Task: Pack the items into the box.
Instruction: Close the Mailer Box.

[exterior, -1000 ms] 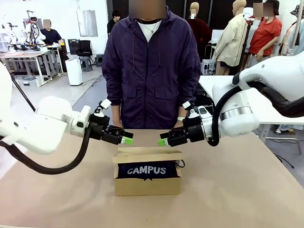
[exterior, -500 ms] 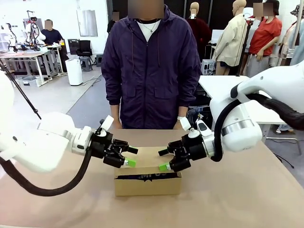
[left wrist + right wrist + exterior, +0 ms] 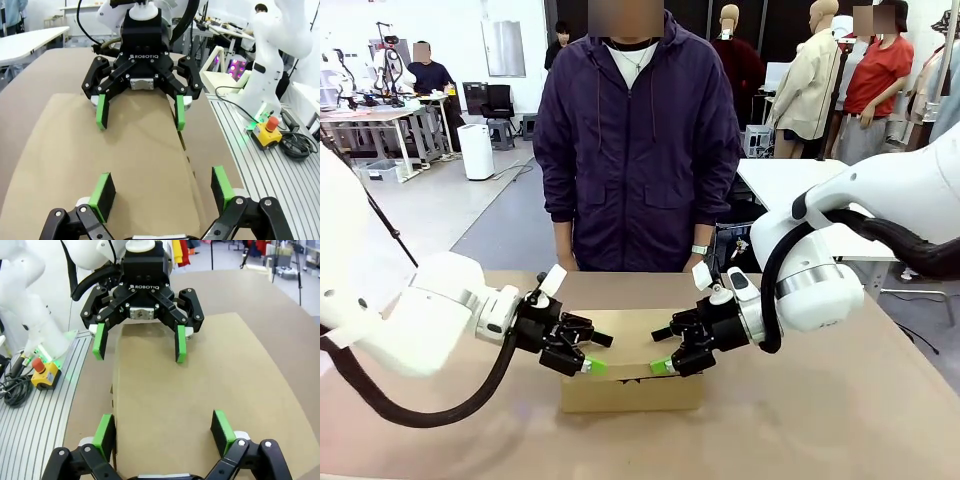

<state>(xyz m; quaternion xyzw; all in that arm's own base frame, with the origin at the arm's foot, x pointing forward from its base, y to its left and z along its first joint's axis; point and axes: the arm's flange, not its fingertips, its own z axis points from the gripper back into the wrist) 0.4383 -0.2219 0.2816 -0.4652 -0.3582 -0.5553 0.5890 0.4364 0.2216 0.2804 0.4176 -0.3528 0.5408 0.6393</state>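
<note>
The box (image 3: 631, 385) sits low in the centre of the front view, on the brown table (image 3: 840, 400), with its flap lid (image 3: 632, 342) lying nearly flat over the top, so nothing of the contents can be seen. The left gripper (image 3: 588, 353) comes in from the left of the frame and the right gripper (image 3: 662, 352) from the right; both are at the lid's near edge, facing each other across the middle, each with its jaws spread apart and nothing between them. Their lower green pads seem to touch the lid, though contact is hard to confirm. In the left wrist view, the left gripper (image 3: 162, 192) at the bottom frames the cardboard lid (image 3: 135, 165), with the right gripper (image 3: 140, 114) opposite in the upper middle. In the right wrist view, the right gripper (image 3: 164, 432) does likewise, facing the left gripper (image 3: 139, 346) across the lid (image 3: 175, 390). A person (image 3: 638, 140) in a dark purple jacket stands at the table's far side, upper centre.
</note>
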